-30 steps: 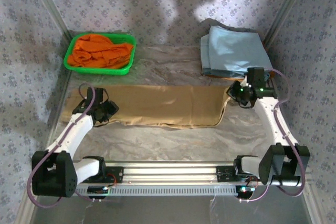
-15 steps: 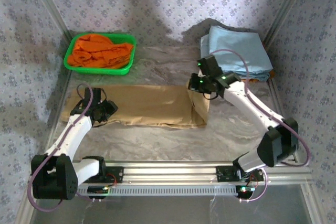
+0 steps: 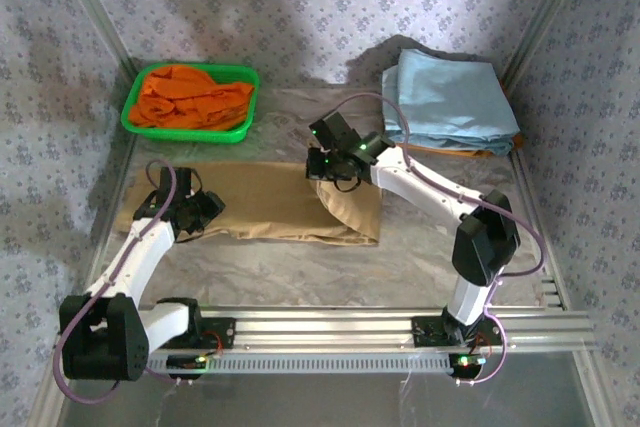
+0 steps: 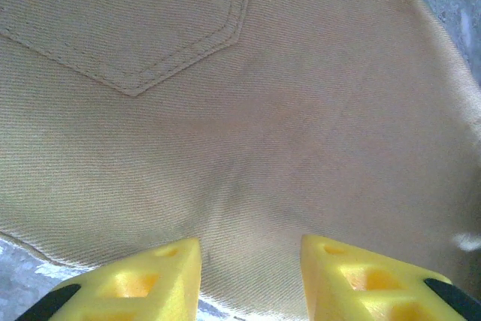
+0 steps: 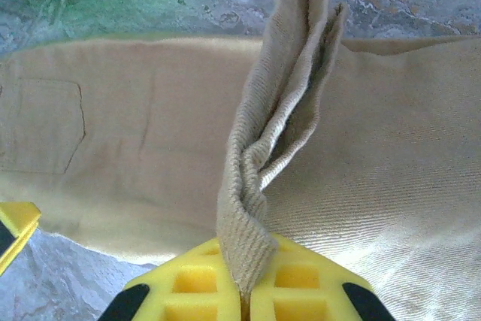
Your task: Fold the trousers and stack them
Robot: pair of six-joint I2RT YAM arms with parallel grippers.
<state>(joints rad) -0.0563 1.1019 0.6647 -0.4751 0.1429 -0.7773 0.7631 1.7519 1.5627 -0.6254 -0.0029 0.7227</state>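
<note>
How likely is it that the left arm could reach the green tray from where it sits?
Likely yes. The left gripper hovers above the trousers, and the green tray lies just beyond it with nothing standing between. It is already clear of the cloth.

There was one pair of tan trousers [image 3: 260, 202], one green tray [image 3: 185, 134], one orange cloth [image 3: 195, 97] and one pile of blue cloths [image 3: 445, 97]. There were two robot arms: the left arm [image 3: 135, 252] and the right arm [image 3: 430, 185].

The trousers [image 4: 301, 125] are matt tan cloth, finely ribbed on the diagonal, with stitched seams. The right gripper [image 5: 242, 291] has matt yellow pads [image 5: 297, 280], perhaps foam. At lower centre of the top view, the table cover [image 3: 300, 267] looks crinkled and glossy.
</note>
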